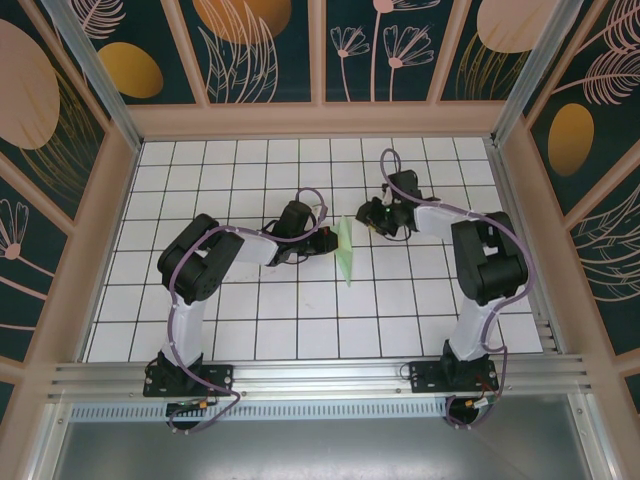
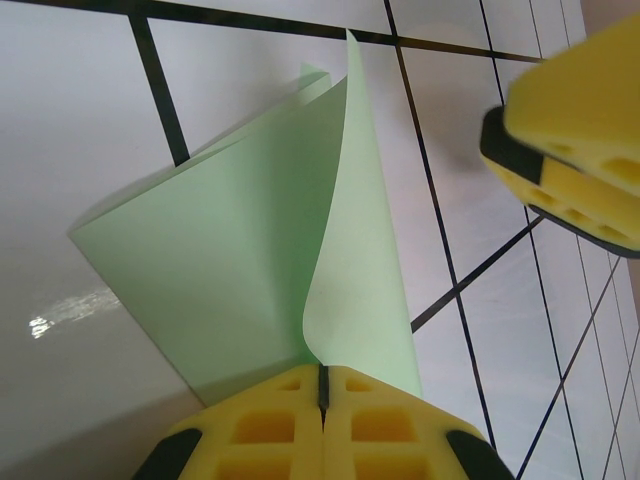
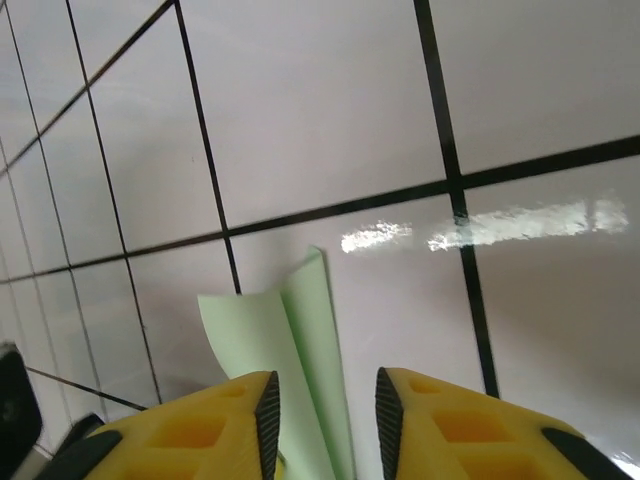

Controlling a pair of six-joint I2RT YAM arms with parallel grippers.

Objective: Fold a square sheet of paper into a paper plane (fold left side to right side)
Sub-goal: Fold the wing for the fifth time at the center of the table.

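Top external view: the two arm bases sit at the near rail, the left base [image 1: 186, 376] at about 7 o'clock and the right base [image 1: 456, 376] at about 5 o'clock of the white gridded table [image 1: 300, 322]. Both arms reach toward the middle of the grid. There the square sheet of paper [image 1: 346, 250], pale green and folded over on itself, shows as a narrow strip running 12 to 6 o'clock. The left gripper [image 1: 327, 240] meets it from its 9 o'clock side. The right gripper [image 1: 369, 218] is just beside the strip's far end, at about 1 o'clock from it.

Left wrist view: at 6 o'clock the left gripper [image 2: 322, 385] has its yellow fingers pressed together, pinching the near edge of the sheet [image 2: 220, 270]. One layer lies flat toward 10 o'clock, and another curls up and stands toward 12 o'clock. The right gripper's yellow fingers [image 2: 585, 95] hang at 2 o'clock, apart from the paper.

Right wrist view: the right gripper [image 3: 328, 400] has its jaws spread, with a clear gap between the pads. The sheet [image 3: 300, 340] shows in that gap and runs up toward 12 o'clock. I cannot tell whether either pad touches it.

Beyond the table, at 12 o'clock, stands the dark leaf-patterned wall [image 1: 260, 50].
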